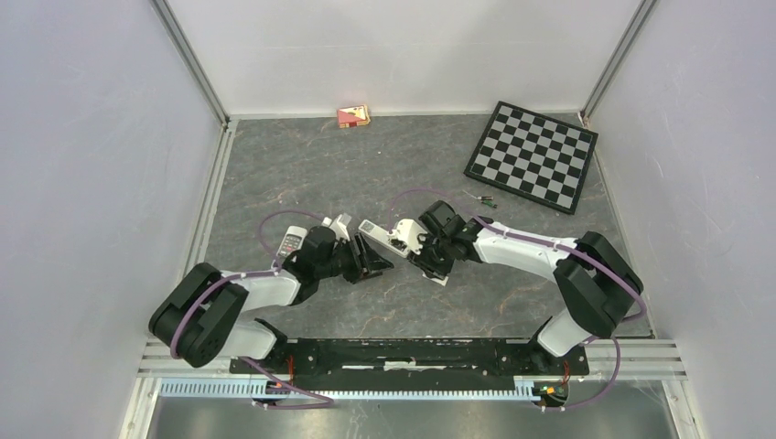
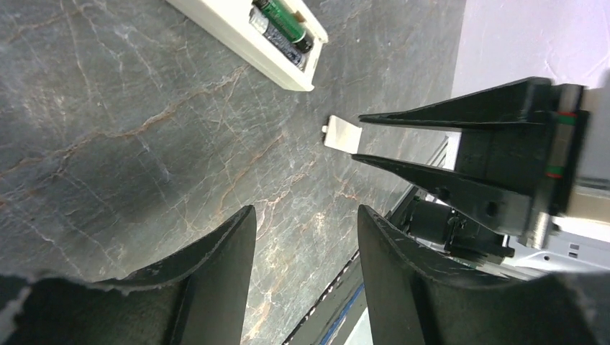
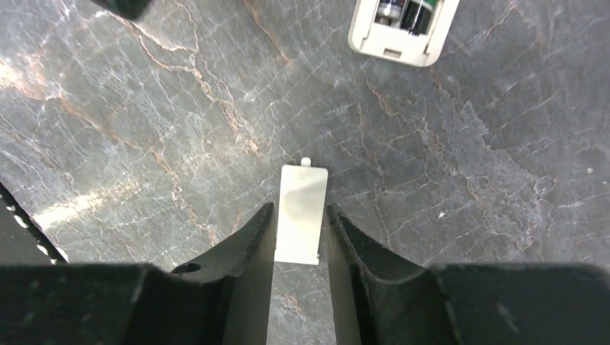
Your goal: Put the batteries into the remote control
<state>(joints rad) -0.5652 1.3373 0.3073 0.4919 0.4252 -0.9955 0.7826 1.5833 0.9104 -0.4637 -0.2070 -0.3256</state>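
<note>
A white remote lies at mid-table with its battery compartment open. Two batteries sit in it; they also show in the right wrist view. The white battery cover lies flat on the table and also shows in the left wrist view. My right gripper has one finger against each long edge of the cover. My left gripper is open and empty over bare table, just left of the right gripper. Slim dark pieces, likely small screwdrivers, lie near the chessboard.
A grey remote lies behind the left arm. A chessboard sits at the back right and a small red box by the back wall. The base rail runs along the near edge.
</note>
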